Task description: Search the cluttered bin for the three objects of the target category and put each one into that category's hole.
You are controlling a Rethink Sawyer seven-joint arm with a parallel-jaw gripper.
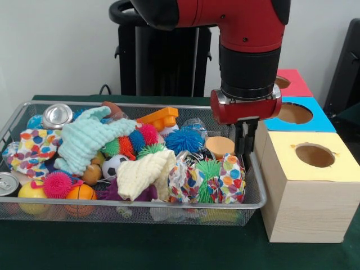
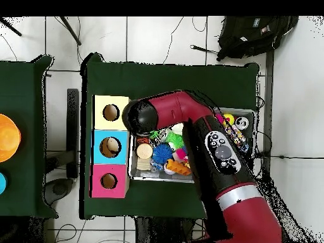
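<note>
My gripper (image 1: 246,143) hangs low at the right end of the wire bin (image 1: 256,185), just inside its wall and beside a tan cylinder (image 1: 219,146). Nothing shows in its grasp. The bin holds spiky balls in blue (image 1: 184,140), pink (image 1: 57,184) and green (image 1: 208,169). Two silver cans (image 1: 56,115) (image 1: 7,183) lie at the left end. Among them lie a mint cloth (image 1: 90,138), a cream cloth (image 1: 145,171) and dotted cloths (image 1: 225,180). In the overhead view the arm (image 2: 190,117) covers the gripper and much of the bin (image 2: 155,177).
Three wooden boxes with round holes stand right of the bin: yellow top (image 1: 315,154) nearest, blue (image 1: 295,112) behind it, pink (image 1: 284,81) farthest. An orange plastic block (image 1: 160,118), a soccer ball (image 1: 114,165) and an orange ball (image 1: 80,193) also lie in the bin.
</note>
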